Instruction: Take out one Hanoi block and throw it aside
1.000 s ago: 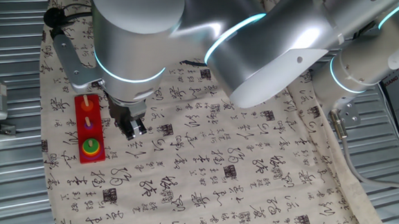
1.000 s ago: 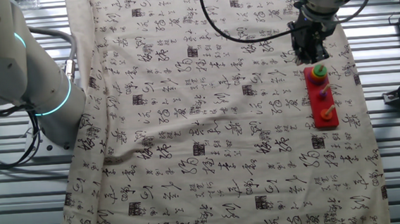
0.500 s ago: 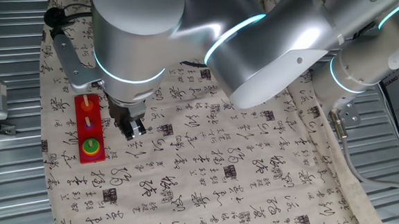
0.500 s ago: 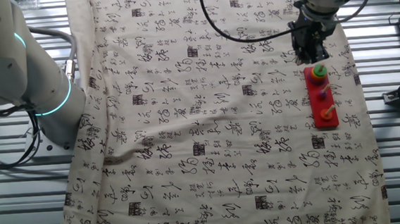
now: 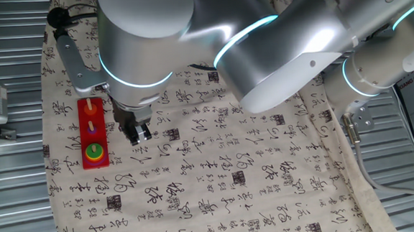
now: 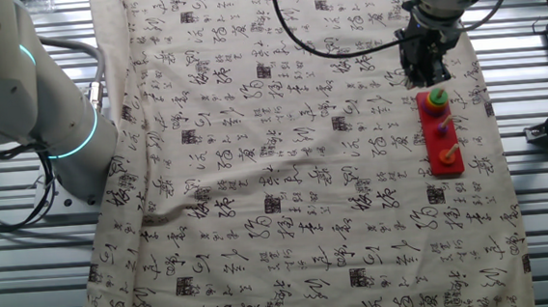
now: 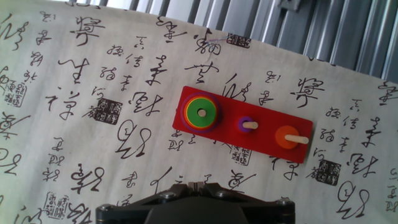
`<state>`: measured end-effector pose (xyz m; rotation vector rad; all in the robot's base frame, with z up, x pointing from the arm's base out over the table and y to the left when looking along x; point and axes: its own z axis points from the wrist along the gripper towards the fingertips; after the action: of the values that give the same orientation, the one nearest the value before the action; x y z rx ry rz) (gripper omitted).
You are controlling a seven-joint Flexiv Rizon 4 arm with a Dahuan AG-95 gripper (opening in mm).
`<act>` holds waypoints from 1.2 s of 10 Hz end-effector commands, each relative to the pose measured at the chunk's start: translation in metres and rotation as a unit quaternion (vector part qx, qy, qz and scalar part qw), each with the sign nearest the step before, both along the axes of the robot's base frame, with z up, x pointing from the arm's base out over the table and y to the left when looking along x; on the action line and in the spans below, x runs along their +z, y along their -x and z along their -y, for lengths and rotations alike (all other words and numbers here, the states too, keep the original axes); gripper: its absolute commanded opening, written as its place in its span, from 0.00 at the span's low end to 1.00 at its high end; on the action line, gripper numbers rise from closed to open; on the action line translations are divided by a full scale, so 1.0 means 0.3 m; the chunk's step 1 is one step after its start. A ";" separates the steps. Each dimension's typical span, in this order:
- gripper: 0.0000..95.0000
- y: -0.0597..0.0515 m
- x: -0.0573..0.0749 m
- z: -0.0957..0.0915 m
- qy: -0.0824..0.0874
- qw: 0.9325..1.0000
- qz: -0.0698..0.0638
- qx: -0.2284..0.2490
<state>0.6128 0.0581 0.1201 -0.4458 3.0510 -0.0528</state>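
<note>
Your green ring block (image 7: 199, 112) tops a disc stack on the red base (image 7: 243, 124); fingers' (image 5: 137, 134) opening can't be told

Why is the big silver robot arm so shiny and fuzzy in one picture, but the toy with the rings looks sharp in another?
In one fixed view the arm sits close to the camera, so it looks soft and throws back bright white glare. In the hand view the red peg base and green Hanoi block are crisp and evenly lit, with only the gripper dark at the bottom edge.
</note>
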 end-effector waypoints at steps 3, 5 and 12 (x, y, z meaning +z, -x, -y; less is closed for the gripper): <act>0.00 -0.043 0.000 -0.006 -0.002 1.000 -0.002 0.017; 0.00 -0.087 -0.012 -0.013 -0.002 1.000 -0.001 0.020; 0.00 -0.180 -0.021 -0.043 -0.004 1.000 -0.002 0.016</act>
<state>0.6686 0.0717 0.1126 -0.4947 3.0482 -0.0353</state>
